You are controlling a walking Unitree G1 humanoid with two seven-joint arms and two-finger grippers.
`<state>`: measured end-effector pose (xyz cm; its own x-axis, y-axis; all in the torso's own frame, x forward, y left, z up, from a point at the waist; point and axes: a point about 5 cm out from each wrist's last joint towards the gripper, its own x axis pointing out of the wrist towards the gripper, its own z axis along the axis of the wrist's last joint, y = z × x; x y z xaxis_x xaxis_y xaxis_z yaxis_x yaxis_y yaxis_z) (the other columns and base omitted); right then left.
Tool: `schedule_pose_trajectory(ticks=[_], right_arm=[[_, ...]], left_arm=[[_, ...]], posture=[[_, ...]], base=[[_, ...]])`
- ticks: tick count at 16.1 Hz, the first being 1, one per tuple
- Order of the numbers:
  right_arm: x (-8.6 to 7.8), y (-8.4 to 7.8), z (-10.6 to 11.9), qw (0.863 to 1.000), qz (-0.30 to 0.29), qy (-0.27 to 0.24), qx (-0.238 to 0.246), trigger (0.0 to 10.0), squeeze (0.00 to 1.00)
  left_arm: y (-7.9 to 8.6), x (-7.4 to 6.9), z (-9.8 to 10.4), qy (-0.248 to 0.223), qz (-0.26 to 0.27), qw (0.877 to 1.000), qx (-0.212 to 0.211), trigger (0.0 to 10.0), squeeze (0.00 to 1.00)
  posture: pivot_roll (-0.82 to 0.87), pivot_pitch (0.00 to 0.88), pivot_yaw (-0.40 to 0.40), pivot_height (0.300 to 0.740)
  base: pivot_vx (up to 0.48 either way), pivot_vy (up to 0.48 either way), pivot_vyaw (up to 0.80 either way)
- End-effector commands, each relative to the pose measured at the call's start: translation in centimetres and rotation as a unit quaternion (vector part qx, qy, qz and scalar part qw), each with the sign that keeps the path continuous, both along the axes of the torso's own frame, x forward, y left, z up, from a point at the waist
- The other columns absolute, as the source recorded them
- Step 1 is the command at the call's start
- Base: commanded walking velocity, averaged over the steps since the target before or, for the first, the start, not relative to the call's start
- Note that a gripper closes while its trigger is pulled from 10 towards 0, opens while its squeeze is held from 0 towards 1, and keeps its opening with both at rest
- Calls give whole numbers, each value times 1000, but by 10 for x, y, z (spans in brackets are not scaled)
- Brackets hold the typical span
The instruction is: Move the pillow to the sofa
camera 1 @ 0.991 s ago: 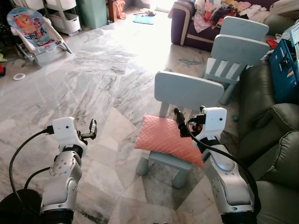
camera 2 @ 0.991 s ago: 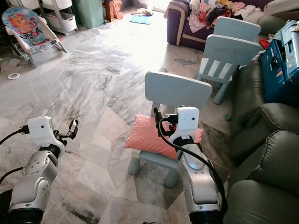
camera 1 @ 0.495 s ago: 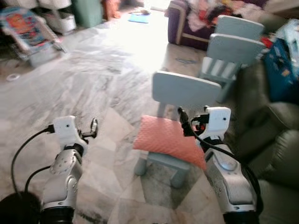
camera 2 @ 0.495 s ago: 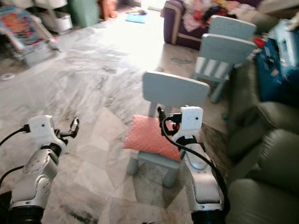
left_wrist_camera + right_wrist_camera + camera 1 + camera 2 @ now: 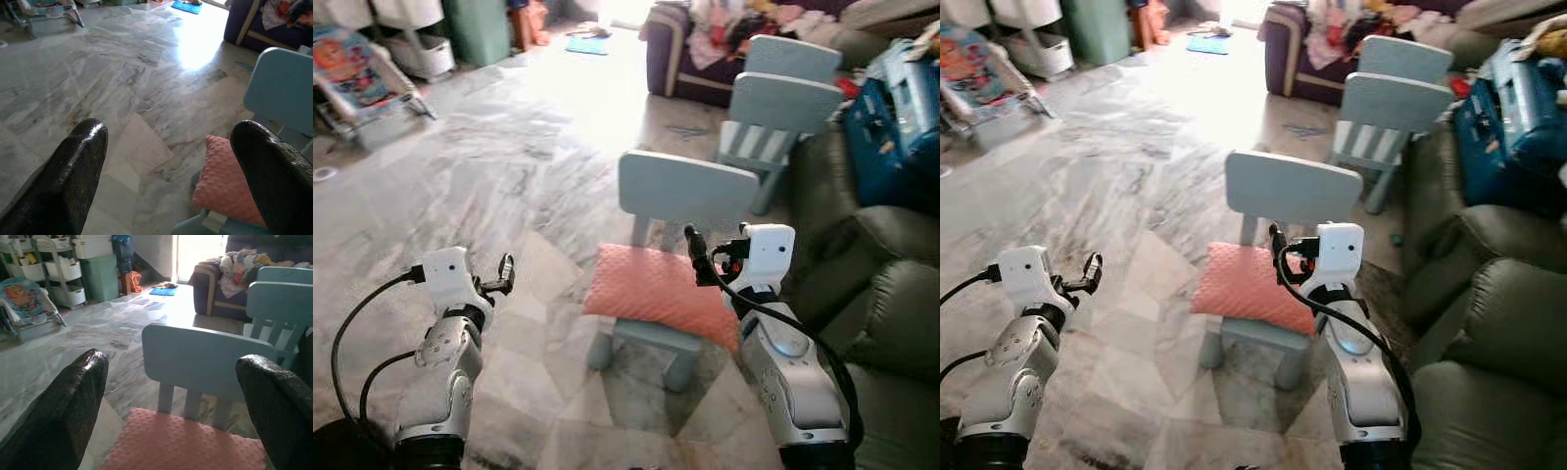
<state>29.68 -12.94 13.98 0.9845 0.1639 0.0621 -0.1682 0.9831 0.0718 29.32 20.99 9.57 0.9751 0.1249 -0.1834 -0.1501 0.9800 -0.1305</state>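
Note:
A pink dotted pillow (image 5: 651, 292) lies flat on the seat of a small light-blue chair (image 5: 688, 188), also seen from the right wrist as the pillow (image 5: 186, 445). My right gripper (image 5: 695, 257) hovers open just above the pillow's right end, in front of the chair back, its fingers (image 5: 73, 396) spread wide with nothing between them. My left gripper (image 5: 506, 272) is open over the marble floor, left of the chair and apart from the pillow (image 5: 222, 188). A dark green sofa (image 5: 891, 304) stands close on the right.
Two more light-blue chairs (image 5: 783, 83) stand behind the first. A purple sofa (image 5: 690, 59) heaped with clothes is at the back. Blue boxes (image 5: 891, 127) sit on the green sofa's far end. A baby bouncer (image 5: 357, 69) and storage shelves stand far left.
The whole picture has shifted slightly as the camera moved. Both arms keep the same pose, and the pillow still lies on the chair.

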Motion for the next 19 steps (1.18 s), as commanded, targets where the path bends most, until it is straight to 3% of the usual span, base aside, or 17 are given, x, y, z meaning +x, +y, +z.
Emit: schedule_pose_trajectory(ticks=[1, 4, 9, 19], right_arm=[[0, -1, -2, 1000, -1, 9, 1, 10000, 0], [0, -2, -1, 1000, -2, 4, -2, 10000, 0], [0, -4, -2, 1000, -9, 5, 2, 10000, 0], [0, -6, -2, 1000, -14, 12, 9, 10000, 0]], left_arm=[[0, 0, -1, 4, -2, 1000, 2, 10000, 0], [0, 1, -1, 3, -4, 1000, 4, 10000, 0], [-4, 3, 3, -14, -35, 999, 22, 10000, 0], [-3, 5, 6, -26, -44, 998, 21, 10000, 0]], posture=[[-82, 86, -47, 740], [-83, 87, -48, 740], [-80, 93, -48, 740], [-85, 98, -48, 740]], base=[[0, 0, -800], [0, 0, -800], [0, 0, 0], [0, -26, -782]])
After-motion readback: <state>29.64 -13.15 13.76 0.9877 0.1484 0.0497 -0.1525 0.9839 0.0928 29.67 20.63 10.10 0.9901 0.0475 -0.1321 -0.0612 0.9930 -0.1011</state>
